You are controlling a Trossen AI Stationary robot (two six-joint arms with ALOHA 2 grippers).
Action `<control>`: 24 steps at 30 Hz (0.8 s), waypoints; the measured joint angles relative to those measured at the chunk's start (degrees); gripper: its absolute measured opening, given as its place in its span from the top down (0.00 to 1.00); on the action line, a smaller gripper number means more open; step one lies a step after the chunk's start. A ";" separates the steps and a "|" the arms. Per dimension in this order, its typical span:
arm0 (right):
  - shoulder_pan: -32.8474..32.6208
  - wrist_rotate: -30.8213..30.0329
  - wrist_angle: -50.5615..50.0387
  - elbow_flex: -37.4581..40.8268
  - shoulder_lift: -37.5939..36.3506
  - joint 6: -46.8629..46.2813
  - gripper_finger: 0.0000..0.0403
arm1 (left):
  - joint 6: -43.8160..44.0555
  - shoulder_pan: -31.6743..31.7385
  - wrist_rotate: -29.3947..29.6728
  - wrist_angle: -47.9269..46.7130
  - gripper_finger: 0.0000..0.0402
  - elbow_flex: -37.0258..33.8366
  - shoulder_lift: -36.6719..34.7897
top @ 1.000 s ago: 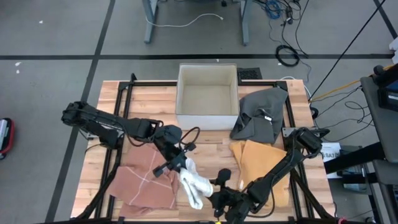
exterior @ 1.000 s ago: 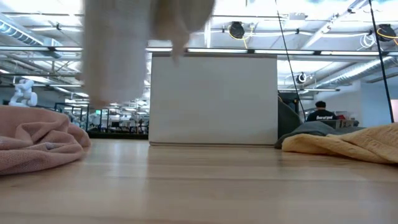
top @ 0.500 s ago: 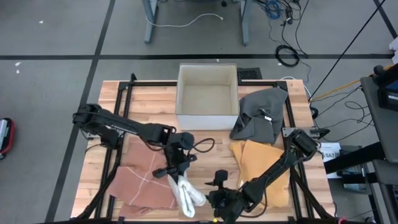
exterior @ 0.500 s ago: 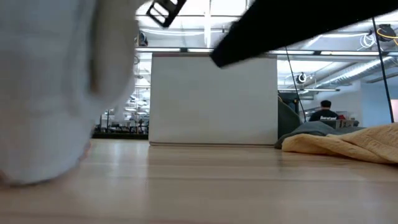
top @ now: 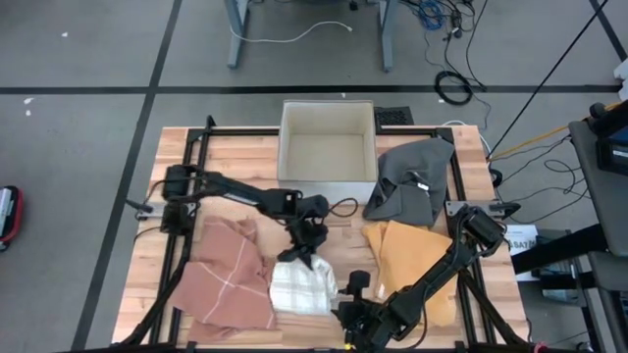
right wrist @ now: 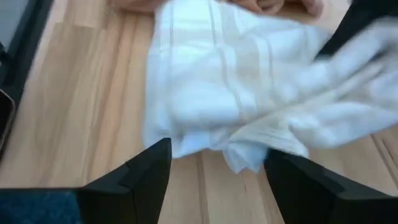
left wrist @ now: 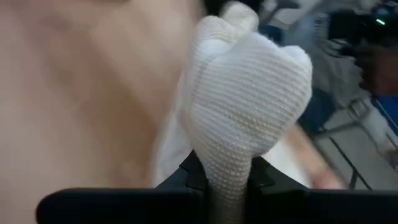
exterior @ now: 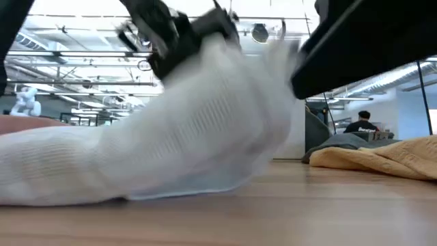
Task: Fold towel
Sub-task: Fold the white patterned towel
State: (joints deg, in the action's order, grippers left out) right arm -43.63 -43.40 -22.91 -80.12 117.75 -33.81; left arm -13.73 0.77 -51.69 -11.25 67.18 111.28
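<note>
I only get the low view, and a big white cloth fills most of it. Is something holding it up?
Observer: Yes. The left hand is shut on the white towel, pinching a bunched end of it.
Operator: Where's the other hand?
Observer: The right hand sits open near the table's front edge, beside the towel, not touching it.
Operator: Any other cloths out there?
Observer: A pink towel lies to the white one's left, a grey towel beside the white box.

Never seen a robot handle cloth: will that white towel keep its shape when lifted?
Probably not. The white towel bunches where the left gripper pinches it and sags to the table, so it looks floppy. Its ribbed weave looks light and unlikely to slip.
</note>
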 joint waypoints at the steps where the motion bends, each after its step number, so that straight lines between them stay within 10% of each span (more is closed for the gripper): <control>1: -0.05 0.04 -0.90 0.00 0.00 -1.02 0.40 | 0.39 0.93 0.19 1.02 0.91 0.00 1.36; 17: -2.61 0.05 -13.41 0.00 0.00 -15.97 0.40 | 4.28 7.09 5.62 18.50 0.52 -0.02 4.25; 24: -4.11 -1.00 -6.82 0.00 0.00 -2.56 0.40 | 3.40 7.09 4.54 21.62 0.44 -0.02 2.97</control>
State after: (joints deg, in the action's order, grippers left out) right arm -47.74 -44.40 -29.73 -80.11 117.75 -36.37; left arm -10.34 7.86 -47.15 10.37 67.16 114.25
